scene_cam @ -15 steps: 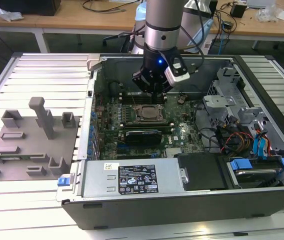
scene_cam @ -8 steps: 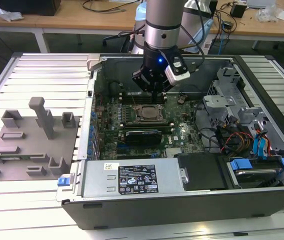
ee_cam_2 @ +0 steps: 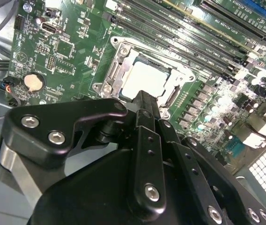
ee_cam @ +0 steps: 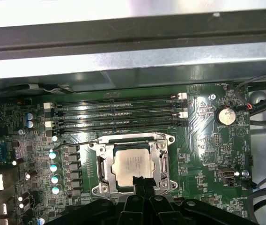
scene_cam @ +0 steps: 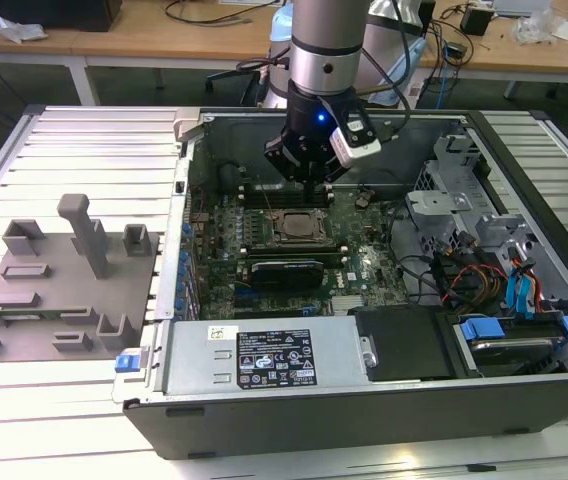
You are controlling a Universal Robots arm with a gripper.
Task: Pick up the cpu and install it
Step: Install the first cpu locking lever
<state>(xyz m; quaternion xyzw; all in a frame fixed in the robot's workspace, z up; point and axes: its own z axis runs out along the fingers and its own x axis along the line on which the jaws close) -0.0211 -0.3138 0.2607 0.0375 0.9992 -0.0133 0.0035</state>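
cpu (ee_cam: 130, 164) in socket (ee_cam: 166, 165), just beneath gripper (ee_cam: 143, 181)

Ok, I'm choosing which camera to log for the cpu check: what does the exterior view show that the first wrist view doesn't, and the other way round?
Exterior view adds: the grey tray on the exterior view's left, the power supply along the case's near side, and the arm above the gripper. First wrist view adds: a closer look at the cpu, pale top up, lying in the socket, plus the coin cell battery. Shared: the cpu in the socket, the memory slots, and the gripper near the socket.
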